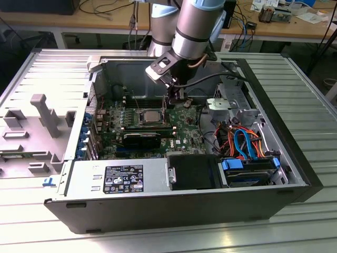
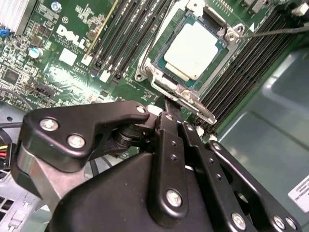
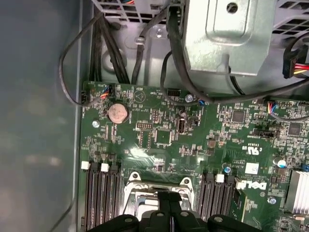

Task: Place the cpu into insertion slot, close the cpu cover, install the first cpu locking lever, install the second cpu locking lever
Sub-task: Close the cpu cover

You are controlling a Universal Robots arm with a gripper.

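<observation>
Touching the cover's [image 2: 153,60] edge, the fingers [image 2: 166,135] are pressed together; the cpu [image 1: 150,116] lies in the socket on the green board [image 1: 181,129], at the centre of the exterior view.

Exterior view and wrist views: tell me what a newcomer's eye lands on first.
In the exterior view, the silver-grey robot arm reaching down into the open computer case stands out first. In the second wrist view, the pale cpu sits framed by the socket on the green board, with the black gripper close to the socket's edge.
</observation>
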